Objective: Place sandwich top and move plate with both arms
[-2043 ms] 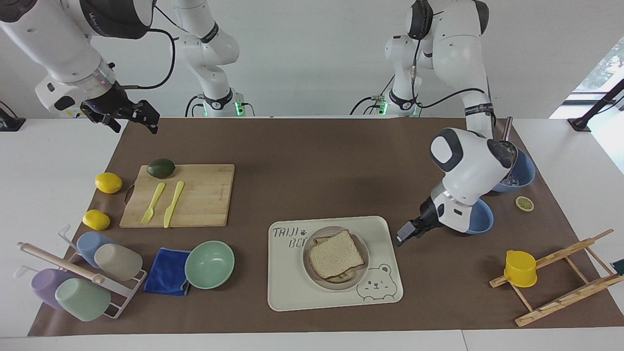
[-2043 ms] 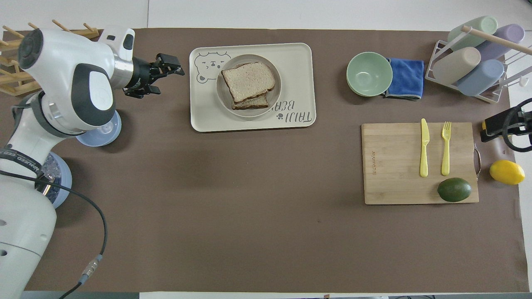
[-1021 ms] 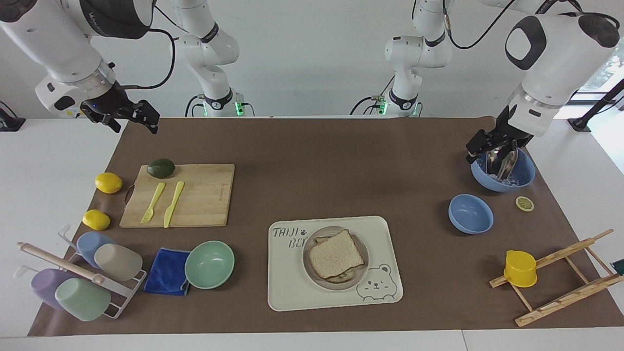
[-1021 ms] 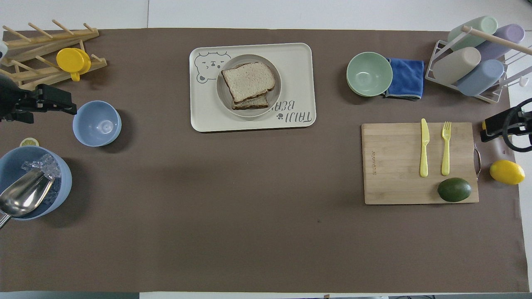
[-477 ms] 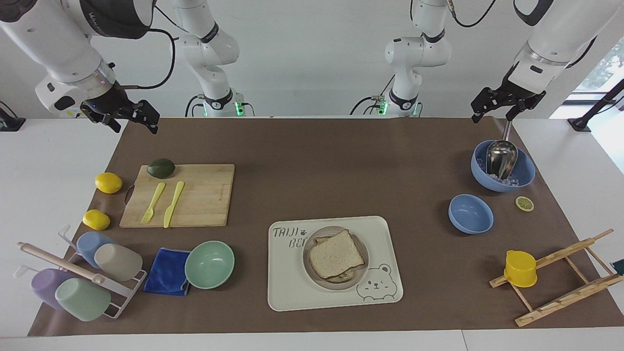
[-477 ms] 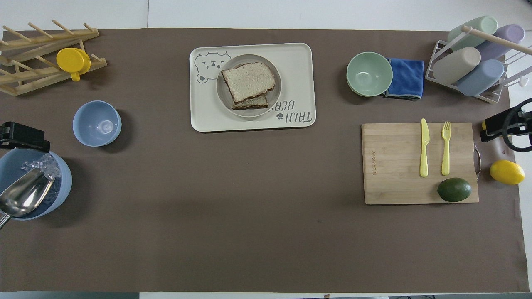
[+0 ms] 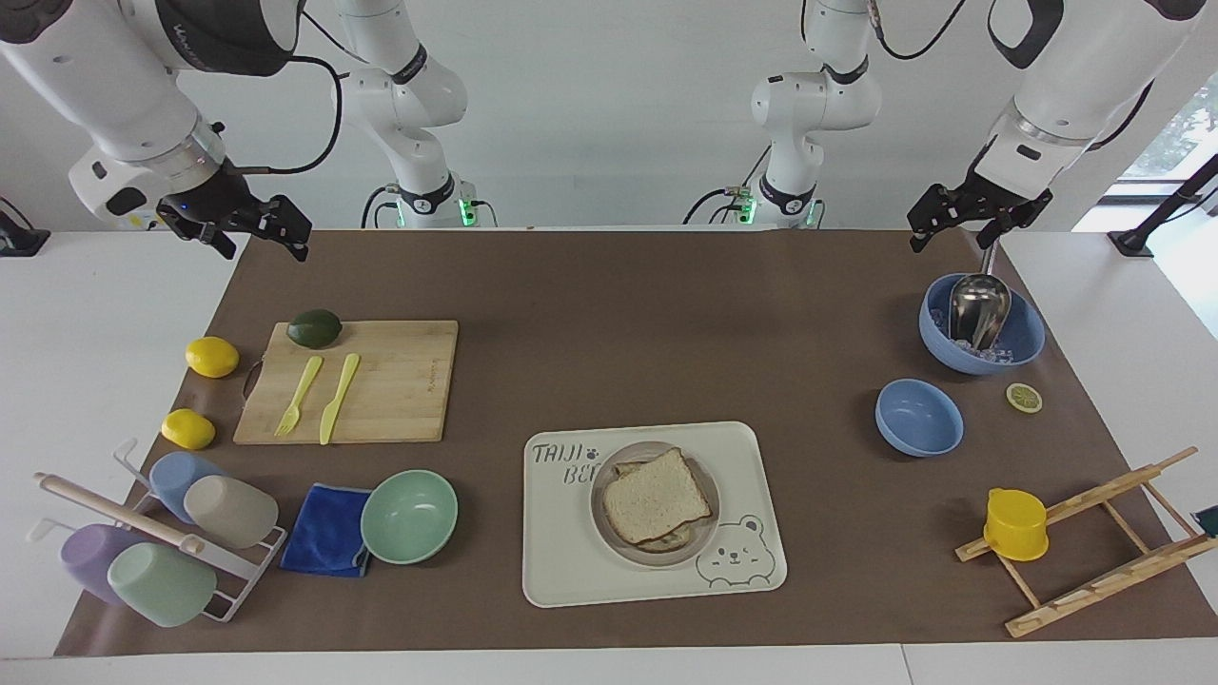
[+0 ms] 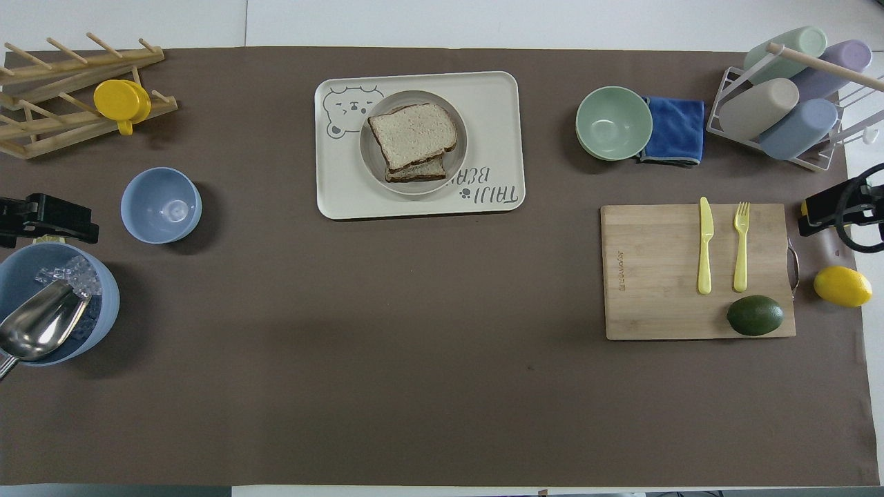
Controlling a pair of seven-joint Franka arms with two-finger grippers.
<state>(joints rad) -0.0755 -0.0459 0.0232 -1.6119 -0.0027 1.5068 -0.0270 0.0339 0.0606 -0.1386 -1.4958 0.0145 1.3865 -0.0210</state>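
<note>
The sandwich top [image 7: 657, 497] lies flat on another bread slice on the plate [image 7: 706, 540], slightly askew. The plate sits on the bear tray. It also shows in the overhead view, with the sandwich top [image 8: 413, 134] on the plate [image 8: 458, 164]. My left gripper [image 7: 952, 236] is open and empty, raised in the air over the rim of the ice bowl at the left arm's end. It shows in the overhead view [image 8: 76, 222] too. My right gripper [image 7: 262, 245] is open and empty. It waits raised over the mat's edge at the right arm's end, and shows in the overhead view [image 8: 818, 214].
The cream bear tray [image 7: 571, 571] holds the plate. Toward the right arm's end are a mint bowl [image 7: 409, 516], blue cloth [image 7: 325, 530], cup rack [image 7: 162, 533], cutting board [image 7: 400, 381] and lemons. Toward the left arm's end are the ice bowl [image 7: 1023, 347], a blue bowl [image 7: 918, 417] and a wooden rack [image 7: 1094, 552].
My left arm has pulled away from beside the tray, risen, and swung back over the ice bowl. The sandwich, plate and right arm have not moved.
</note>
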